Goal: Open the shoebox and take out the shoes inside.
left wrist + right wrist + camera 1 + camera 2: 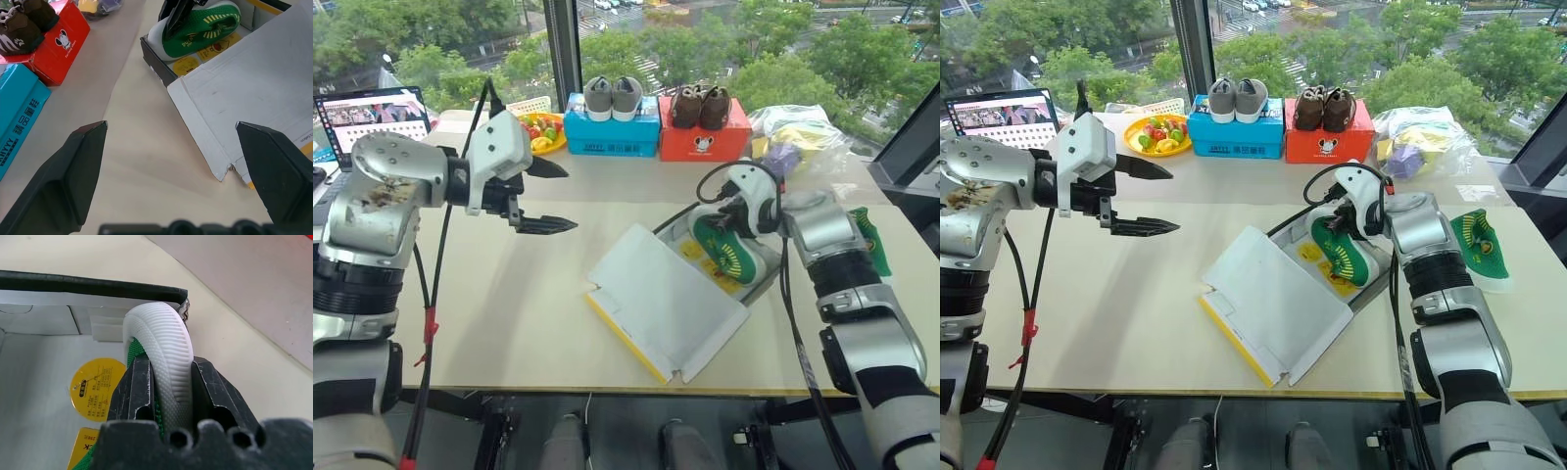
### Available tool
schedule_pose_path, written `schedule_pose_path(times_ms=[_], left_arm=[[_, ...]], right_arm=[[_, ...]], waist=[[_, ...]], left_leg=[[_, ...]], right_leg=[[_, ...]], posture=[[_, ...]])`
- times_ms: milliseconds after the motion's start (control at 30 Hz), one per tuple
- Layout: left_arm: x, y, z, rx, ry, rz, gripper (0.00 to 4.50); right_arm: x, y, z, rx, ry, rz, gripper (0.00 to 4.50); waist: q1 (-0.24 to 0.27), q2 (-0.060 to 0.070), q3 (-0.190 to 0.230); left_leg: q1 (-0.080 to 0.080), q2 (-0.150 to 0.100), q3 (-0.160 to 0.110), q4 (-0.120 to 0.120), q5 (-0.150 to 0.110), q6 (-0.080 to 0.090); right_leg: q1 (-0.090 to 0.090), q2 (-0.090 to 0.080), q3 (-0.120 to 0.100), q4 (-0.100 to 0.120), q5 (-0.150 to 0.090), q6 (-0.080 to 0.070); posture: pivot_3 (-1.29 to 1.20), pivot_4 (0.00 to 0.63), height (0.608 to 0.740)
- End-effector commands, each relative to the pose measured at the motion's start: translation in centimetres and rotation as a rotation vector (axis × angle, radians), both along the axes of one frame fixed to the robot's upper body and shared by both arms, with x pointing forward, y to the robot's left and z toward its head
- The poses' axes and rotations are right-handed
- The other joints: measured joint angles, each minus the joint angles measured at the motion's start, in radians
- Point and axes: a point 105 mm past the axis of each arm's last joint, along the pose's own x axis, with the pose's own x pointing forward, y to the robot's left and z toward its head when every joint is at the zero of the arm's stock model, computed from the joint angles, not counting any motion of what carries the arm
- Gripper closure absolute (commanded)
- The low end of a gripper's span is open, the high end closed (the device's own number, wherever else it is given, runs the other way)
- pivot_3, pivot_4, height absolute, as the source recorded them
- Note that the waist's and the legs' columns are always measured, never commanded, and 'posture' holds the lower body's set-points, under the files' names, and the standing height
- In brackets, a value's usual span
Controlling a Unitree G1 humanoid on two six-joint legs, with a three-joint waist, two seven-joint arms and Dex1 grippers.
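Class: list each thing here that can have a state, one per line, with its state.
Shoebox: open, lid flat on the table.
Green sneaker in the box: on edge, gripped.
Other green sneaker: out, on its side on the table.
Right gripper: shut on the sneaker's sole.
Left gripper: open, holding nothing.

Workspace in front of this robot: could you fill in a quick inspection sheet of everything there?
Surface: beige table, mostly bare in front.
Job's things: yellow shoebox lies open, lid flapped towards the robot; one green shoe stands in it, the other green shoe lies on its side on the table to the right.
Clutter: blue box with grey shoes, red box with brown shoes, fruit plate, laptop, plastic bags.
Pincers: left pincer open in the air; right pincer clamped on the boxed shoe's white sole.
Cables: black cables along both arms.
Surroundings: window, trees outside.
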Motion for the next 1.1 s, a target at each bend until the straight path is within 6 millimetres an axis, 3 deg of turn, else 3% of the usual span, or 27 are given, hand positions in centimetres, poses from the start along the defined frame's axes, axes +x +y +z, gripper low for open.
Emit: schedule_pose_path(times_ms=[33, 100, 167, 300, 367, 467, 500, 567, 667, 800, 867, 1033, 1100], left_arm=[[-0.4, 0.3, 1.5, -0.019, -0.051, 0.002, 0.0], [-0.4, 0.3, 1.5, -0.019, -0.053, 0.002, 0.0], [-0.4, 0.2, 1.5, -0.02, -0.054, 0.0, 0.0], [-0.3, 0.1, 1.5, -0.021, -0.053, -0.004, 0.0], [-0.3, 0.1, 1.5, -0.019, -0.054, -0.005, 0.0], [-0.3, 0.1, 1.6, -0.018, -0.056, -0.006, 0.0], [-0.3, 0.1, 1.5, -0.016, -0.057, -0.005, 0.0], [-0.3, 0.0, 1.5, -0.016, -0.058, -0.005, 0.0], [-0.2, 0.1, 1.4, -0.007, -0.06, -0.001, 0.0], [-0.2, 0.0, 1.5, -0.012, -0.062, -0.001, 0.0], [-0.3, 0.1, 1.6, -0.014, -0.063, 0.0, 0.0], [-0.3, 0.1, 1.6, -0.014, -0.064, 0.002, 0.0], [-0.3, 0.1, 1.6, -0.012, -0.065, 0.003, 0.0]], right_arm=[[-0.5, 3.0, 5.1, 0.326, -0.04, 0.082, 3.93], [-0.2, 2.3, 4.1, 0.236, -0.051, 0.05, 3.93], [-0.7, 3.5, 5.7, 0.397, -0.025, 0.085, 3.93], [-0.9, 4.4, 6.5, 0.426, -0.042, 0.098, 3.93], [-0.5, 4.4, 5.8, 0.297, -0.096, 0.077, 3.93], [-2.5, 7.1, 7.7, 0.522, -0.009, 0.225, 3.93], [-0.9, 5.7, 6.5, 0.342, -0.097, 0.108, 3.93], [-1.8, 6.5, 6.8, 0.438, -0.019, 0.151, 3.93], [-0.6, 5.7, 5.7, 0.216, -0.118, 0.07, 3.93], [-1.4, 6.7, 6.1, 0.361, -0.056, 0.133, 3.93], [-1.4, 6.7, 6.0, 0.344, -0.059, 0.131, 2.98], [-1.4, 6.7, 5.8, 0.284, -0.085, 0.13, 1.43], [-2.0, 7.2, 6.4, 0.284, -0.091, 0.169, 1.43]], waist=[[-0.011, 0.0, 0.0], [-0.017, 0.0, 0.0], [-0.016, 0.0, 0.0], [-0.015, 0.0, 0.0], [-0.016, 0.0, 0.0], [-0.015, 0.0, 0.0], [-0.016, 0.0, 0.0], [-0.016, 0.0, 0.0], [-0.014, 0.0, 0.0], [-0.013, 0.0, 0.0], [-0.014, 0.0, 0.0], [-0.015, 0.0, 0.0], [-0.016, 0.0, 0.0]], left_leg=[[0.0, 0.0, 0.0, 0.0, 0.0, 0.0], [0.0, 0.0, 0.0, 0.0, 0.0, 0.0], [0.0, 0.0, 0.0, 0.0, 0.0, 0.0], [-0.001, 0.0, 0.0, 0.0, 0.0, 0.0], [0.0, 0.0, 0.0, 0.0, 0.0, 0.0], [-0.001, 0.0, 0.0, -0.001, 0.0, 0.0], [-0.001, 0.0, 0.0, -0.001, 0.0, 0.0], [-0.001, 0.0, 0.0, -0.001, 0.0, 0.0], [-0.001, 0.0, 0.0, -0.001, 0.0, 0.0], [-0.001, 0.0, 0.0, -0.001, 0.0, 0.0], [-0.001, 0.0, 0.0, -0.001, 0.0, 0.0], [-0.001, 0.0, 0.0, -0.001, 0.0, 0.0], [-0.001, 0.0, 0.0, -0.001, 0.0, 0.0]], right_leg=[[0.0, 0.0, 0.0, 0.0, 0.0, 0.0], [0.0, 0.0, 0.0, 0.0, 0.0, 0.0], [0.0, 0.0, 0.0, 0.0, 0.0, 0.0], [0.0, 0.0, 0.0, 0.0, 0.0, 0.0], [0.0, 0.0, 0.0, 0.0, 0.0, 0.0], [-0.001, 0.0, 0.0, 0.0, 0.0, 0.0], [-0.001, 0.0, 0.0, 0.0, 0.0, 0.0], [-0.001, 0.0, 0.0, 0.0, 0.0, 0.0], [-0.001, 0.0, 0.0, 0.0, 0.0, 0.0], [-0.001, 0.0, 0.0, 0.0, 0.0, 0.0], [-0.001, 0.0, 0.0, 0.0, 0.0, 0.0], [-0.001, 0.0, 0.0, 0.0, 0.0, 0.0], [-0.001, 0.0, 0.0, 0.0, 0.0, 0.0]], posture=[[0.0, 0.15, 0.739], [0.0, 0.15, 0.739], [0.0, 0.15, 0.739], [0.0, 0.15, 0.739], [0.0, 0.15, 0.739], [0.0, 0.15, 0.739], [0.0, 0.15, 0.739], [0.0, 0.15, 0.739], [0.0, 0.15, 0.739], [0.0, 0.15, 0.739], [0.0, 0.15, 0.739], [0.0, 0.15, 0.739], [0.0, 0.15, 0.739]])
